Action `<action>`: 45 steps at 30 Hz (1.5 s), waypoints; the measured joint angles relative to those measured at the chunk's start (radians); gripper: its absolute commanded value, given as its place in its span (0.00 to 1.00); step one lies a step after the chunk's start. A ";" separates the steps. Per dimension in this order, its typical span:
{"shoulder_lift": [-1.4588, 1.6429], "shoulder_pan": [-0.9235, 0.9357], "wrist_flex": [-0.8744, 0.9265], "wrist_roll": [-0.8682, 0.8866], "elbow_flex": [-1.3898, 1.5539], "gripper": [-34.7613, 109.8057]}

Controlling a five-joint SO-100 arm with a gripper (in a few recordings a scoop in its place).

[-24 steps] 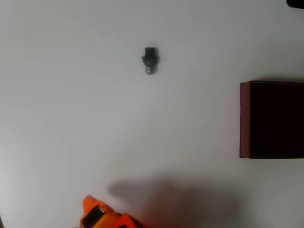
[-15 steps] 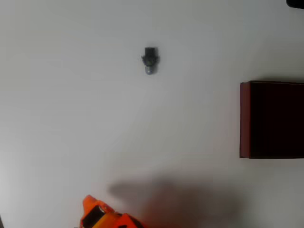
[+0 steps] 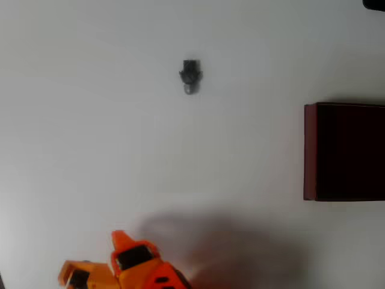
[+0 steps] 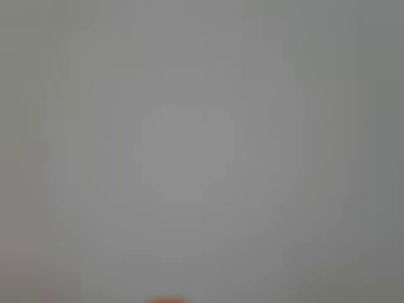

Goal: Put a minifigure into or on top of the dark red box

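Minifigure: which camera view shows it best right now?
The overhead view. The minifigure lies in full sight on the white table, left of the dark red box. The wrist view gives a grey blur with no figure discernible.

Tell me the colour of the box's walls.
Dark red, almost maroon, around a near-black inside; the dark red box shows best in the overhead view, at the right edge.
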 measured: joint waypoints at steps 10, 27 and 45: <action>-0.158 0.310 -0.041 0.710 -0.130 0.33; -1.494 0.554 0.038 0.948 -0.965 0.39; -1.916 0.624 -0.044 0.994 -1.336 0.42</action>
